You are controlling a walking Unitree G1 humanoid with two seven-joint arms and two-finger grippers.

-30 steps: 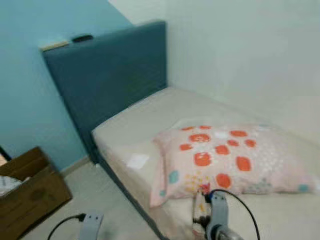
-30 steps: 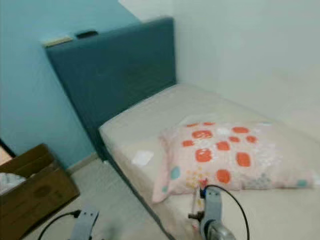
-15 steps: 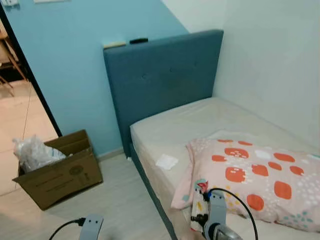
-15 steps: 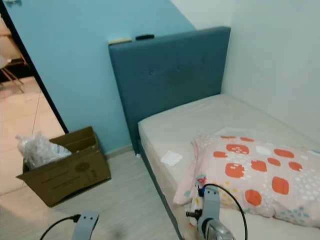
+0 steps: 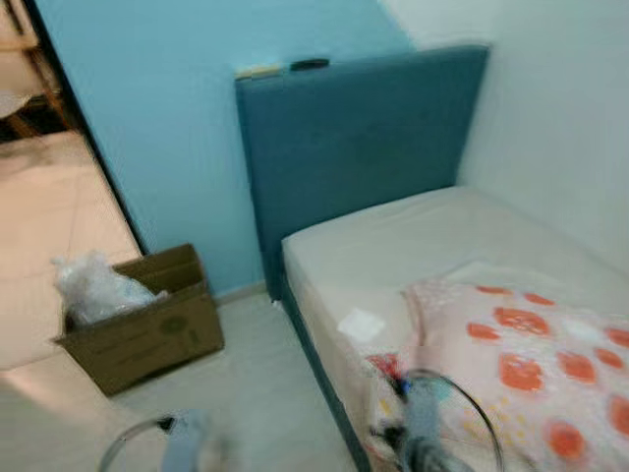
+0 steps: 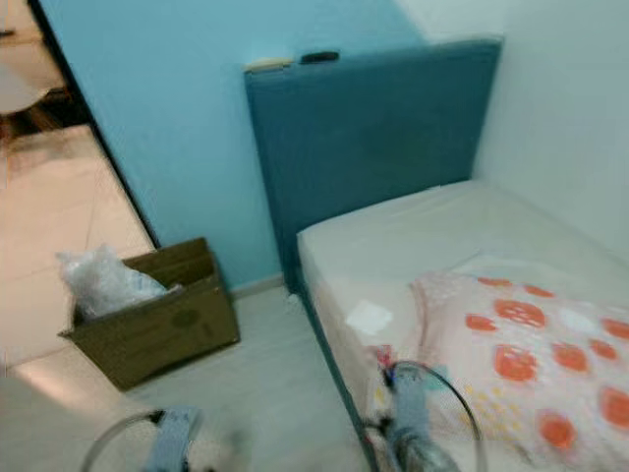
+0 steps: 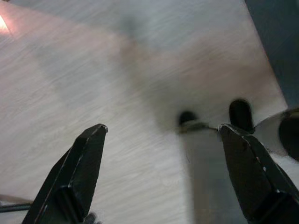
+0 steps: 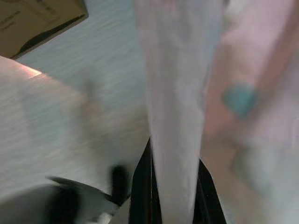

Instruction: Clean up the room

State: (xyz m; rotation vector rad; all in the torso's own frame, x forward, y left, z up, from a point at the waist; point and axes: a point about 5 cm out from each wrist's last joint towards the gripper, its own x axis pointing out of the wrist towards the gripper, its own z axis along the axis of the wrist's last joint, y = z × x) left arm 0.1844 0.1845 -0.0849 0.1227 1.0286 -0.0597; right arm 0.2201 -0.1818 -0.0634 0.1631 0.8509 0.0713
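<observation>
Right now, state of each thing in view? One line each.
Cardboard box: on the floor, flaps open, a clear plastic bag sticking out.
Pillow: lying flat on the bed.
White scrap: flat on the mattress, near its edge.
Left hand: open, empty, over the floor.
Right hand: shut on a pale wrapper.
</observation>
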